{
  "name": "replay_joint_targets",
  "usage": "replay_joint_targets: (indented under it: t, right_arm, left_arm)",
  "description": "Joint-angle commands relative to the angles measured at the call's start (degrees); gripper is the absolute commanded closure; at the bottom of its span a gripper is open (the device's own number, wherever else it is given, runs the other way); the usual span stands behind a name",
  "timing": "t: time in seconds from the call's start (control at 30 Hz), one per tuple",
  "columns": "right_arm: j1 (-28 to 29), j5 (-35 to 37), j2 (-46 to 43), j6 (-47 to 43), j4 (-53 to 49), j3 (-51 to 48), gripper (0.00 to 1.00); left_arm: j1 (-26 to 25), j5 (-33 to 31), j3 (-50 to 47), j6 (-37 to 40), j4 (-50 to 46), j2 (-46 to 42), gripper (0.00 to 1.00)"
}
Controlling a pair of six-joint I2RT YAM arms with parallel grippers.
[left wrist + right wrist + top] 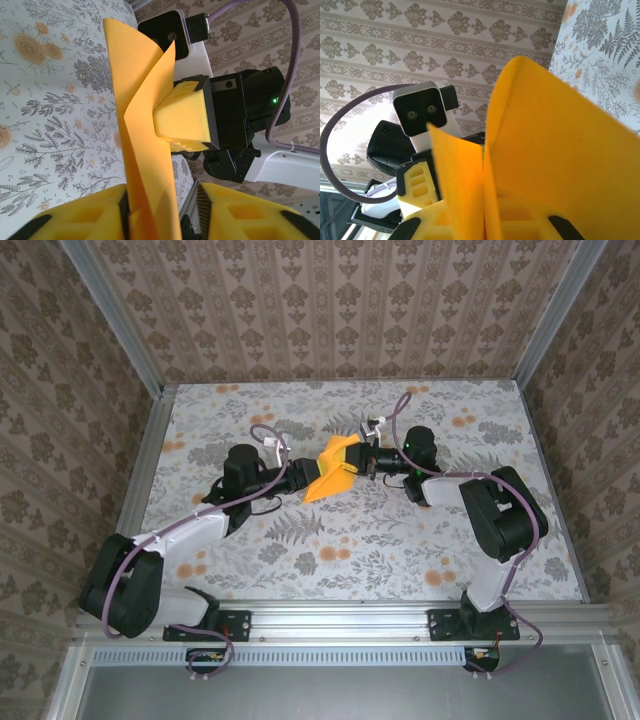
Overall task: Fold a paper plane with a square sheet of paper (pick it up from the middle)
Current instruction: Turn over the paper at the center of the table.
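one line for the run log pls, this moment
stage: mid-fold | square sheet of paper: creased, held up between both arms | right gripper: clamped on sheet | left gripper: jaws around sheet, gap at one finger

Square sheet of paper (335,475): plain bright orange-yellow. Surface (400,540): pale ground, grey ferns, small orange blossoms. Walls (330,300): beige-brown damask stripes.

Floral-print table (350,550); damask-patterned walls (340,300); aluminium rail (340,615) along near edge.
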Motion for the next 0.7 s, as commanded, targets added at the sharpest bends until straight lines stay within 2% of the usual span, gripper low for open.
replay_joint_targets:
  t: [0.0, 0.17, 0.33, 0.5, 0.57, 0.67]
  right_arm:
    - [0.0, -1.7, 0.7, 0.0, 2.0, -0.3, 0.92]
    - [-0.2, -1.5, -0.1, -2.0, -1.2, -0.3, 0.9]
    - [-1.4, -0.4, -3.6, -8.2, -10.6, -0.8, 0.8]
    - [-3.6, 4.5, -11.5, -23.1, -33.1, -1.0, 0.59]
    - [-4.0, 10.0, -15.6, -31.7, -46.7, -0.1, 0.5]
    - [-4.0, 20.5, -21.3, -42.0, -62.0, 1.6, 0.4]
  left_arm:
    - [0.1, 0.1, 0.1, -0.3, 2.2, -0.2, 0.66]
    - [0.7, -0.3, -0.2, -0.6, 2.2, 0.0, 0.82]
    - [1.3, -1.0, -0.4, 0.1, 0.5, 0.0, 0.93]
    - [1.7, -4.6, 0.9, 7.1, -10.6, -2.0, 0.94]
    - [1.9, -7.5, 2.4, 11.5, -18.7, -3.5, 0.95]
    - [1.9, -12.7, 4.7, 17.4, -29.6, -5.6, 0.95]
